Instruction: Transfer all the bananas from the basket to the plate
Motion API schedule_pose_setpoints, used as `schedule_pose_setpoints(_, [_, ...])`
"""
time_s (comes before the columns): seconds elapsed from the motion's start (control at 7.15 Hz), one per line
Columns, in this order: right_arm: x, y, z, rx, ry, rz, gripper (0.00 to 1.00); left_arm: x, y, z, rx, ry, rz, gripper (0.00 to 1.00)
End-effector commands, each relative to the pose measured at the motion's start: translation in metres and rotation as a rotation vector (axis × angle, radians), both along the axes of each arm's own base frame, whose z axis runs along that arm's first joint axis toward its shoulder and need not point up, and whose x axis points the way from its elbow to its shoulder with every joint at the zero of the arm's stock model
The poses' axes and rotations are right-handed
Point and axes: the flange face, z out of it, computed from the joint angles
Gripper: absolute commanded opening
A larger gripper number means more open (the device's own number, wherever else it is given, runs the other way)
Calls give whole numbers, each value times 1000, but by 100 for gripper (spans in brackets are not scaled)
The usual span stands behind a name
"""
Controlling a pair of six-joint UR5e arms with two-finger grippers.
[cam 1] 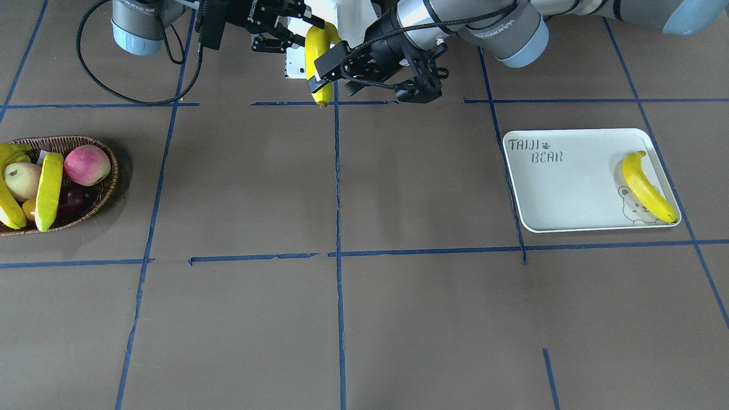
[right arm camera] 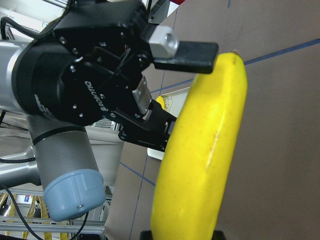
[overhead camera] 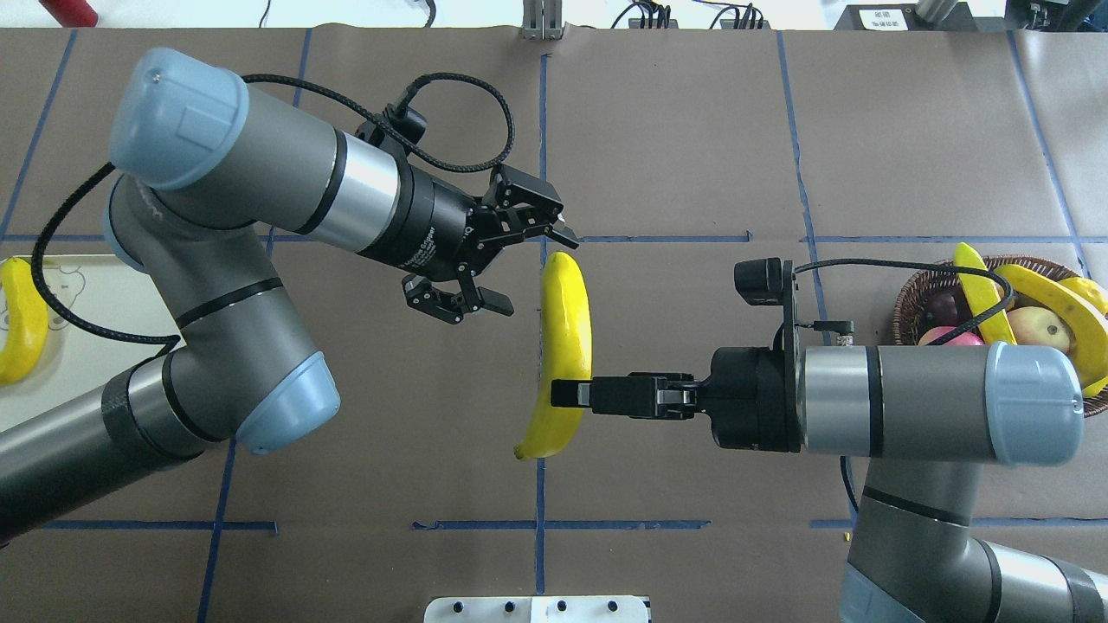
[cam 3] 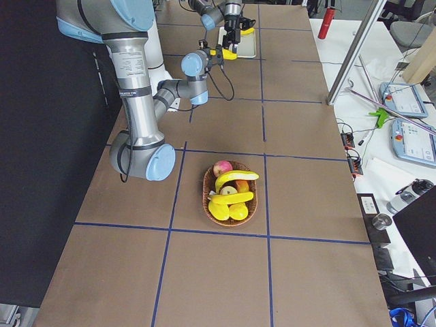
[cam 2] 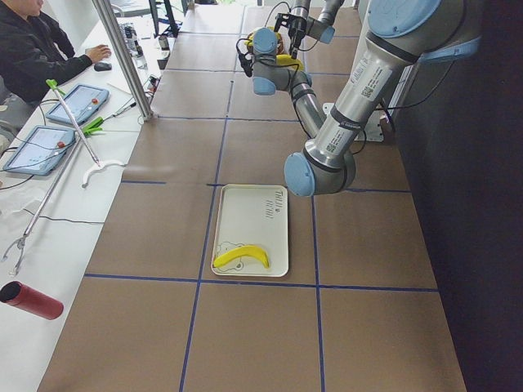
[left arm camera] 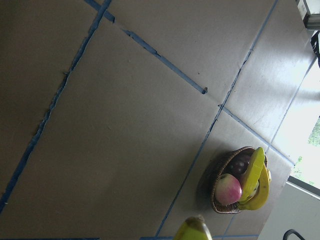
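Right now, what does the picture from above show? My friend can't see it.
The right gripper holds a banana over the middle of the table, and the open left gripper is beside its far end. A basket of fruit sits at the right edge; a white plate with another banana is at the left.

Desk (cam 1: 398, 319): brown covering, blue tape grid (cam 1: 338, 250). Pink-red apple (cam 1: 86, 164) just beside a paler apple (cam 1: 23, 180). White side table (cam 2: 41, 253): two tablets (cam 2: 78, 102), red cylinder (cam 2: 31, 300). Seated person (cam 2: 33, 45) at the far end.
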Motion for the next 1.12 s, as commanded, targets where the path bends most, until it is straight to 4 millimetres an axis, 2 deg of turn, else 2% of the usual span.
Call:
schedule_pose_setpoints(0.0, [1,-1,0,0,-1,3,3,3,13,-7,17,15,20,99])
schedule_pose_setpoints(0.28, [0,-1,0,-1,2,3,3,2,13,-5,16,14,19,96])
schedule_pose_setpoints(0.42, [1,-2,0,0,2,5,3,2,14,-8,15,17,20,86])
schedule_pose_setpoints(0.56, [1,-2,1,-1,4,5,3,0,15,-10,15,22,19,37])
schedule_pose_setpoints(0.7, [1,-2,1,-1,4,5,4,-1,17,-12,22,27,22,0])
schedule_pose_setpoints(0.84, [0,-2,1,-2,8,3,31,-2,18,-12,18,28,22,0])
schedule_pose_setpoints(0.98, [-2,-1,3,-7,16,0,99,-2,18,-12,15,28,22,0])
